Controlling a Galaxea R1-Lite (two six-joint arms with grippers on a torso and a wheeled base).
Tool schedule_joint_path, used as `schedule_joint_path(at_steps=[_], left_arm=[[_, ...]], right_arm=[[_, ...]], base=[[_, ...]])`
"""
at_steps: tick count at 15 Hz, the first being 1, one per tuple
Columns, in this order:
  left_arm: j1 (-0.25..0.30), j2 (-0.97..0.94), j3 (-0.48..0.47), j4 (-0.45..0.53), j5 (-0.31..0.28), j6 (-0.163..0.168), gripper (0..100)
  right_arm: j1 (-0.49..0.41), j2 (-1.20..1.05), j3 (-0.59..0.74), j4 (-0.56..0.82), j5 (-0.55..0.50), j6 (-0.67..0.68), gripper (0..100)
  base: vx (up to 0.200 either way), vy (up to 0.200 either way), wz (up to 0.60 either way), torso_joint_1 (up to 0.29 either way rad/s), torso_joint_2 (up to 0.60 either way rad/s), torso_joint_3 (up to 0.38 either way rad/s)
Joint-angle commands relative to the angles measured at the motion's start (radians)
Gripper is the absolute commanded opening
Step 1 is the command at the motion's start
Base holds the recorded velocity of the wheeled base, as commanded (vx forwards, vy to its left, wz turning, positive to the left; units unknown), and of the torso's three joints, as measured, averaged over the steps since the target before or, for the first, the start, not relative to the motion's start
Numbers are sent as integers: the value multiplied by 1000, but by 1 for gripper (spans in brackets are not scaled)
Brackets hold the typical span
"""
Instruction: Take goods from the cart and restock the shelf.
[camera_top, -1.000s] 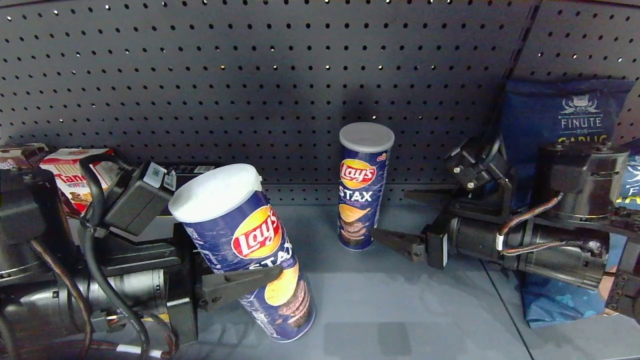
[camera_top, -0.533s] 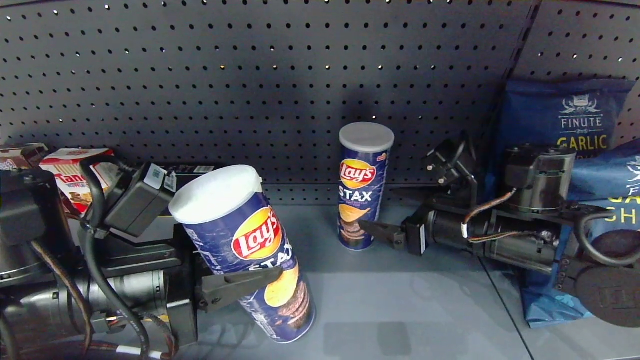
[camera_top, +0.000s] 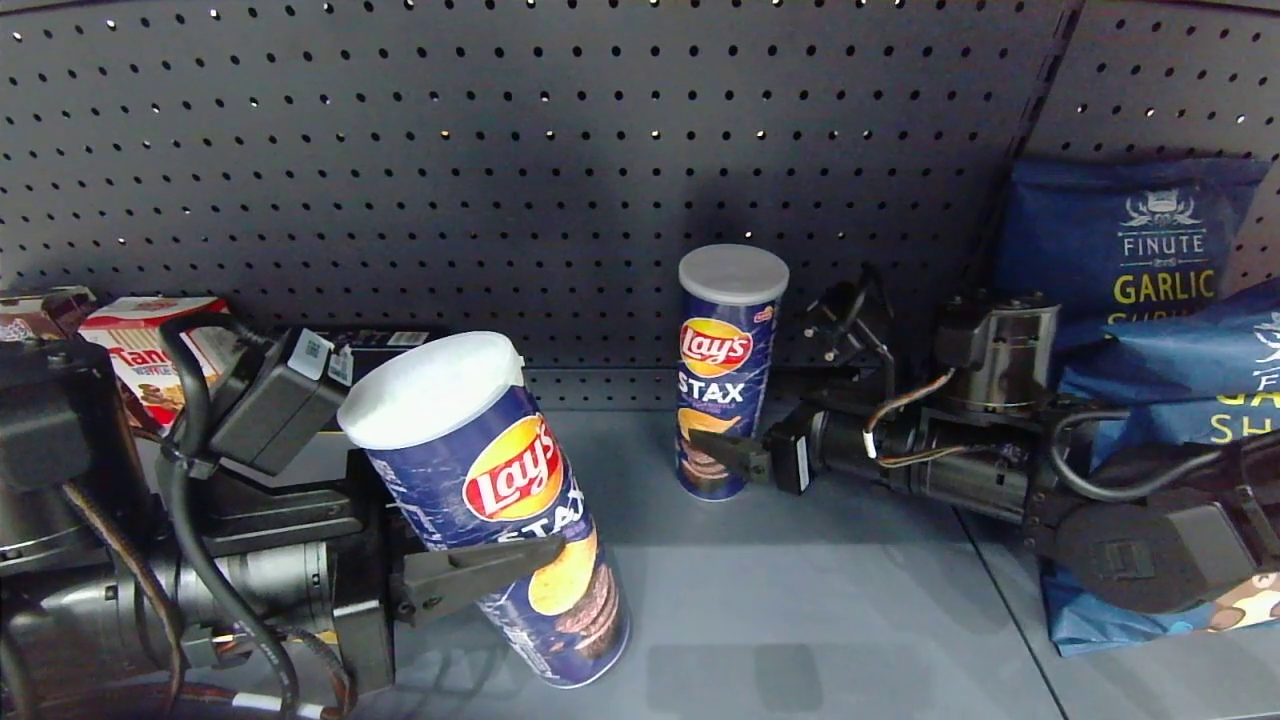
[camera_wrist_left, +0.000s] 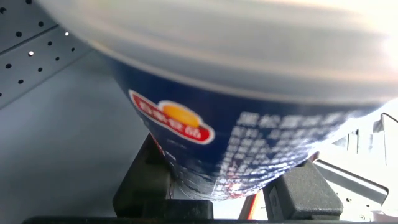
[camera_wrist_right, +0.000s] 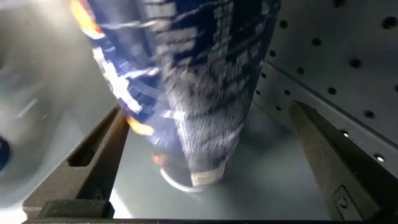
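Two cans on a grey shelf (camera_top: 800, 600), one at each gripper.

The left gripper (camera_top: 490, 570) is clamped on the tilted can (camera_top: 500, 480) at the front left, with the lid leaning back toward the wafer box (camera_top: 140, 350). The right gripper (camera_wrist_right: 205, 118) has its fingers apart on either side of the upright can (camera_top: 725, 370), which stands close to the pegboard back (camera_top: 500, 150). Bare shelf lies between the two cans and along the front edge. Blue chip bags (camera_top: 1140, 240) crowd the right end, beside the right arm.
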Motion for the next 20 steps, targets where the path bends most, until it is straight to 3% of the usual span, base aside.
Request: schedule_joint_path(at_steps=[1,7,8,15,20], left_arm=[[0,0,0,-2,0,-1,0],[1,0,1,0,-1,0,0],[1,0,1,0,-1,-1,0],[0,0,9,0,-3,0,0],[0,0,6,-2,-1,0,0]], right_arm=[[1,42,-27,-2,4,-1,100],[-1,98,-51,-54,57,1,100],[-1,106,-50,-86,87,1,0],[5,29,18,-96,108,2,0],[76,-178,193,-97,116,5,0]], base=[[0,0,0,0,0,0],[0,0,0,0,0,0],[0,0,0,0,0,0],[0,0,0,0,0,0],[0,0,0,0,0,0]])
